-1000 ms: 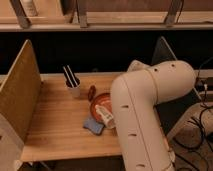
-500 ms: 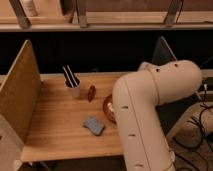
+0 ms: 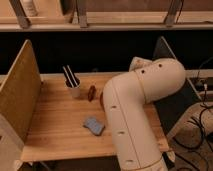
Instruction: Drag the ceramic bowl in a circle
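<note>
Though hidden behind the arm (image 3: 140, 115), the jaws are closed near the ceramic bowl (image 3: 101, 99).

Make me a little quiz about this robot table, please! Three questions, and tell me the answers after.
1. True or false: the white cup has dark sticks standing in it.
2. Which thing lies nearest the front edge of the wooden table? A) the white cup B) the blue-grey pad C) the small dark red-brown object
3. Why can you see so little of the ceramic bowl?

Key
1. True.
2. B.
3. The robot's big white arm stands in front of it, so only a sliver of the rim peeks out on its left. The gripper is hidden behind the arm too, down near the bowl.
</note>
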`<state>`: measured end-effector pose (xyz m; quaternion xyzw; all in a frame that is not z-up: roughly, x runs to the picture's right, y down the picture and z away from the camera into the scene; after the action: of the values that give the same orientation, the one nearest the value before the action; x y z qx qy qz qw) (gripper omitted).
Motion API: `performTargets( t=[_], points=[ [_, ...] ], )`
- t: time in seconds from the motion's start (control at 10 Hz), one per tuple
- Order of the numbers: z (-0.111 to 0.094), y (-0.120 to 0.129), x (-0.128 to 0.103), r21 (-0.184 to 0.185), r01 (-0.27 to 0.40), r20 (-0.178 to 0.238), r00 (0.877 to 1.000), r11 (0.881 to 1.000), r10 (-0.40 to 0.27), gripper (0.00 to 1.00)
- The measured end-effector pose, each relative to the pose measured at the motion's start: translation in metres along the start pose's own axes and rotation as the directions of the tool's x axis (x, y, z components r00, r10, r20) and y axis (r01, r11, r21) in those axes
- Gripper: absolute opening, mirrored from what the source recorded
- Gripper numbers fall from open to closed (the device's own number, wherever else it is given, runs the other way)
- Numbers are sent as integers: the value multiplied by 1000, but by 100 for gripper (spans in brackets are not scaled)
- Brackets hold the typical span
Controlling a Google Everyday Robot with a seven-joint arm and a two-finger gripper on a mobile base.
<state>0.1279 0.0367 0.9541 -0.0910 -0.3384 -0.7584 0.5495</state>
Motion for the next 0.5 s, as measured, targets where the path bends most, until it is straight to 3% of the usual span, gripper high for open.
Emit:
performTargets(
  t=[0.3, 0.5],
  points=[
    [-2, -52, 20, 82, 83, -24, 996, 993, -81, 5],
    [-3, -71, 10, 131, 106, -14, 994, 986, -105, 25]
  ],
)
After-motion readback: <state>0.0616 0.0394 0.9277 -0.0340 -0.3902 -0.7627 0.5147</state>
